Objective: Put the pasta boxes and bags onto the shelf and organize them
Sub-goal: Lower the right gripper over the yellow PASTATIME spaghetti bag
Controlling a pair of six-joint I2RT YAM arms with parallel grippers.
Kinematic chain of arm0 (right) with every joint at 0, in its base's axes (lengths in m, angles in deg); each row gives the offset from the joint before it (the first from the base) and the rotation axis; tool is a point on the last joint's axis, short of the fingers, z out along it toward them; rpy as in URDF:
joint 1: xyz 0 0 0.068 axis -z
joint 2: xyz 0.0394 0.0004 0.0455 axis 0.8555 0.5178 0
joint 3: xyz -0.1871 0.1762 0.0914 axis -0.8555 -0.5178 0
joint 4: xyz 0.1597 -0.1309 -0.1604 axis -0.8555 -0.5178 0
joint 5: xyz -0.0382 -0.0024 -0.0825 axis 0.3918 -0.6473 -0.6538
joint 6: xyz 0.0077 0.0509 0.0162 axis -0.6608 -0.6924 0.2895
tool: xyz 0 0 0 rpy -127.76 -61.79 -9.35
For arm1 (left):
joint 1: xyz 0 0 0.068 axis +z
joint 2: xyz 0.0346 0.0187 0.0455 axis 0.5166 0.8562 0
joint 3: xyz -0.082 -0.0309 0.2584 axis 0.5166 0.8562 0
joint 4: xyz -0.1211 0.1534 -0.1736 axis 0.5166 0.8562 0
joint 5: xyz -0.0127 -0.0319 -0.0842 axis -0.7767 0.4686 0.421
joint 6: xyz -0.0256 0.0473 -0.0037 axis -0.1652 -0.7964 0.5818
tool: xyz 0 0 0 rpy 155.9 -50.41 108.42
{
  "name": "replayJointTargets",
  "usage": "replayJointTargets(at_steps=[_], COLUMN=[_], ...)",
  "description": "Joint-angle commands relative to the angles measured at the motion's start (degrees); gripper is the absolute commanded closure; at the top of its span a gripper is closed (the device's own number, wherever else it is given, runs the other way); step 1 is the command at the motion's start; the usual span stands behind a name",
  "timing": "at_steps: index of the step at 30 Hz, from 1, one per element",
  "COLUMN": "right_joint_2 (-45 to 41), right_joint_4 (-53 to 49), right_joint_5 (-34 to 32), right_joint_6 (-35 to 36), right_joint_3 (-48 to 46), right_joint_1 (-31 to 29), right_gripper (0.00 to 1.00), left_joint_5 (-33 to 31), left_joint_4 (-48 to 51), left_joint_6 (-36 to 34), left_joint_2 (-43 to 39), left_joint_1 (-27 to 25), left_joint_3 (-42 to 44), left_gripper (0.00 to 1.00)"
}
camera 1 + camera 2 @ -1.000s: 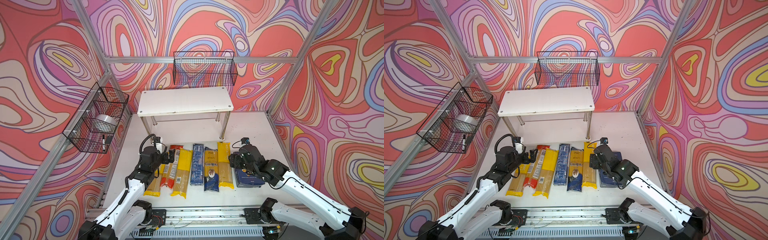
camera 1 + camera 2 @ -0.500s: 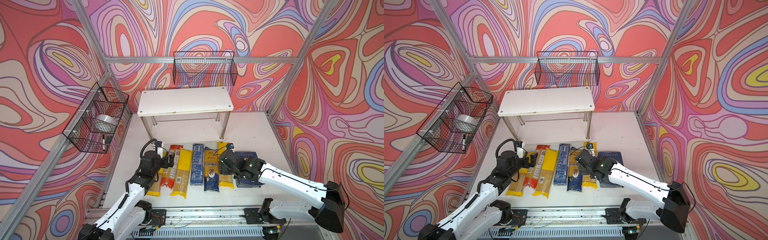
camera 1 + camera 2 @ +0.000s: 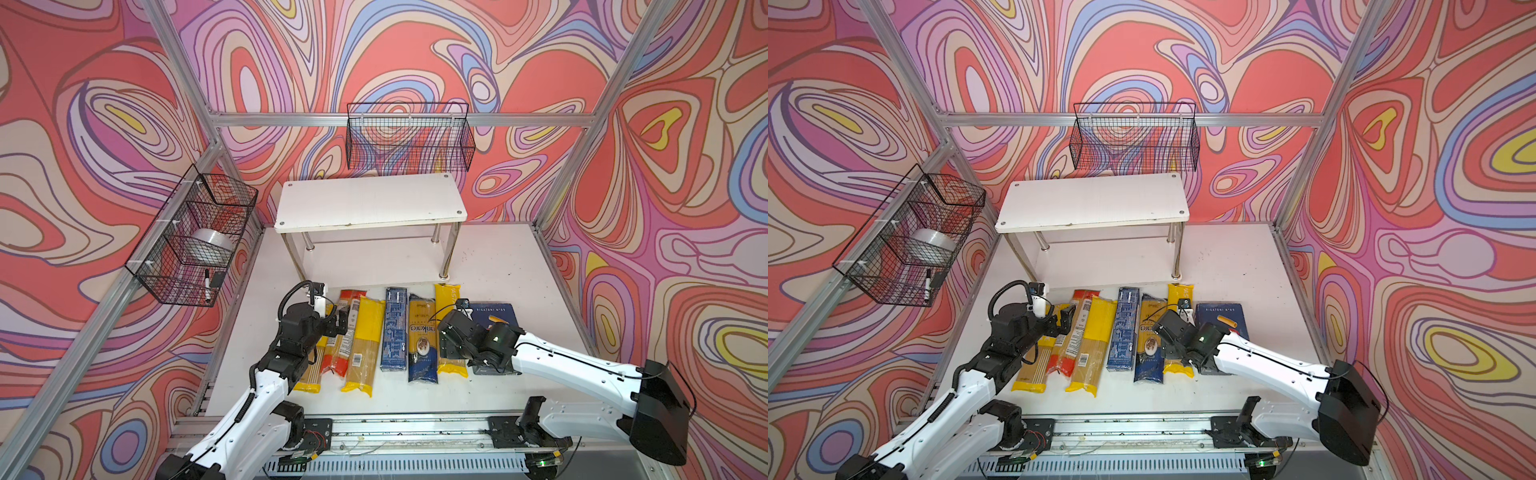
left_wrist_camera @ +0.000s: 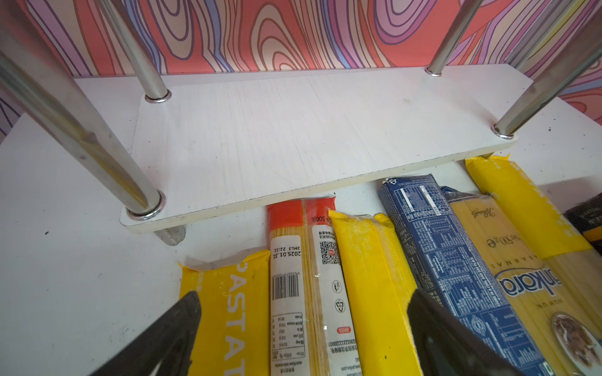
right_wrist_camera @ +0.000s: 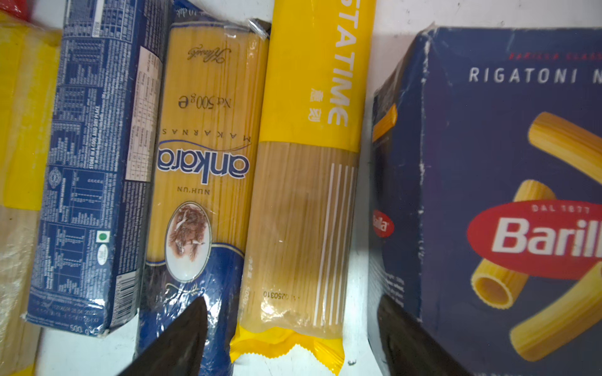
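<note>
The pasta row (image 3: 395,332) lies on the bench (image 3: 490,257), just in front of the shelf (image 3: 365,199). The left end effector (image 4: 304,294) hangs spread above the red-ended bag (image 4: 286,260). The right end effector (image 5: 293,301), also spread, sits over a yellow bag (image 5: 303,211) between the ankara bag (image 5: 202,162) and the Barilla box (image 5: 488,162).

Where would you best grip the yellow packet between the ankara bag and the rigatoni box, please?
Across its narrow width, at the clear spaghetti-filled stretch, from straight above: the long yellow packet lies flat. The open right gripper straddles it. A gap shows on the rigatoni box side; the ankara bag lies tight against it, so that finger probably wedges in.
</note>
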Motion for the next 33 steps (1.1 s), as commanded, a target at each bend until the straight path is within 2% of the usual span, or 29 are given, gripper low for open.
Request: replayJointTargets(at_steps=[1, 5, 11, 21, 25, 33], right_joint_2=[1.87, 3.34, 5.19, 5.12, 6.48, 8.19], right_joint_4=[2.56, 6.08, 6.12, 6.85, 5.87, 10.84], right_joint_5=[0.64, 2.05, 1.16, -0.05, -0.89, 3.12], right_joint_6=[-0.85, 0.21, -0.28, -0.25, 0.22, 4.08], right_joint_3=[-0.69, -1.18, -0.87, -2.51, -1.61, -3.04], right_joint_1=[-0.37, -0.36, -0.37, 0.35, 1.25, 6.25], right_gripper=[0.16, 0.15, 0.15, 0.08, 0.06, 0.06], left_joint_5=[0.32, 0.03, 0.46, 0.43, 0.38, 0.85], left_joint_4=[-1.37, -1.4, -1.42, -1.47, -1.45, -1.39], left_joint_6=[-0.82, -0.69, -0.94, -0.92, -0.94, -1.02], left_joint_2=[-1.86, -2.44, -2.52, -2.44, -2.4, -2.27], left_joint_1=[-0.1, -0.07, -0.13, -0.09, -0.05, -0.08], left_joint_3=[1.33, 1.61, 1.62, 1.68, 1.63, 1.53], left_gripper=[0.0, 0.0, 0.0, 0.0, 0.0, 0.0])
